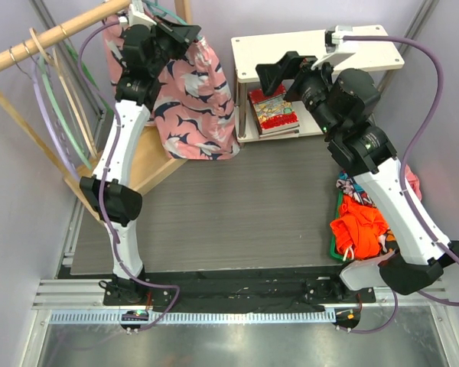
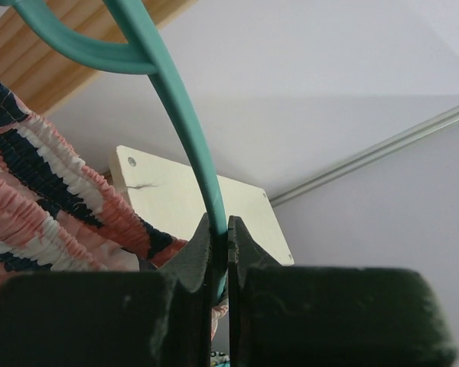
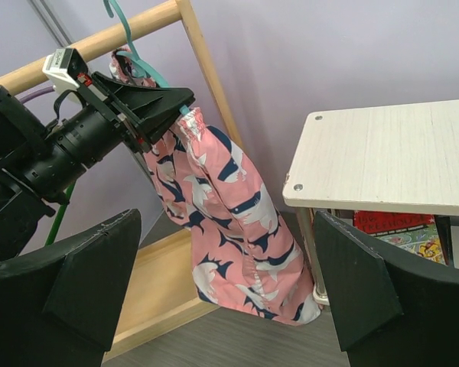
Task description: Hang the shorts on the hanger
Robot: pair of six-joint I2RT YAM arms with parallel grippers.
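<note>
Pink shorts (image 1: 203, 99) hang soft and light; we clamp the stiff hanger (image 2: 185, 130) with left gripper (image 2: 220, 237), right gripper (image 3: 226, 260) spread wide.

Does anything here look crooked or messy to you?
Yes: the shorts hang bunched and lopsided from the hanger, gathered at one side, while the left gripper pinches the hanger's arm. An orange garment lies in a crumpled heap on the right.
</note>
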